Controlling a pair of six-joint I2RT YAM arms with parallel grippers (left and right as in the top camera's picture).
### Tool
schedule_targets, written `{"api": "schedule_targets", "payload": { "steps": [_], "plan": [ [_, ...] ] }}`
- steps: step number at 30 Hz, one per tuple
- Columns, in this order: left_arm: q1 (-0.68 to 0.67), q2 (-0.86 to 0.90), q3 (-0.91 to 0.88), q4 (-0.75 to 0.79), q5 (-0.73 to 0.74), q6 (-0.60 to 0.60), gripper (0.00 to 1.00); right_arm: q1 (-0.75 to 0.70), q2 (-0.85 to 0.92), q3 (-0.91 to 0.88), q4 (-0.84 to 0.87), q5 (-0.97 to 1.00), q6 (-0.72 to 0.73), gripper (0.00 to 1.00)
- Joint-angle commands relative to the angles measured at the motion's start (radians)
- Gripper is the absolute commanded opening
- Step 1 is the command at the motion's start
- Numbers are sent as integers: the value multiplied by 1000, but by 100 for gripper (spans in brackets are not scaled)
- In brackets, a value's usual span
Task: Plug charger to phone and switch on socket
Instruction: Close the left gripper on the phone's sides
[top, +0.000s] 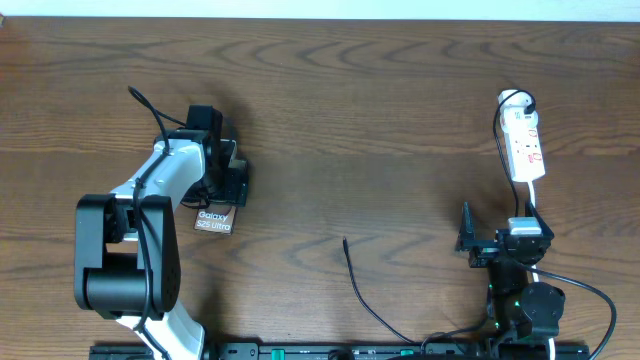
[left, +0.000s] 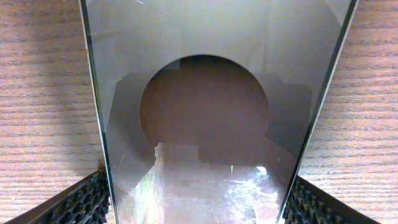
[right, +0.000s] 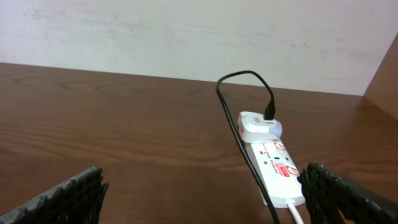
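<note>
Phone lies flat on the left half of the table, its lettered end toward the near side and its far part hidden under the left gripper. That gripper's jaws stand wide astride the phone's two long edges, the pads right at the glass; whether they press on it yet I cannot tell. The step in hand looks like securing the phone, so the squeeze should land evenly on both edges and keep the slab square. It should also leave whichever end holds the port clear for the charger, whose free tip lies mid-table, well apart to the right. The left arm reaches from the near edge, wrist bent straight down. The right gripper is wide open and empty, its arm folded low at the near right, facing the socket at the far right.
</note>
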Motion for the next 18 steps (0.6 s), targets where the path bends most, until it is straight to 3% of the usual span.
{"api": "schedule_targets", "payload": {
  "steps": [1, 18],
  "plan": [
    [-5, 25, -32, -6, 35, 13, 84, 19, -5, -1, -4, -2, -10, 99],
    [-5, 25, -32, -6, 35, 13, 83, 19, -5, -1, -4, -2, -10, 99]
  ]
}}
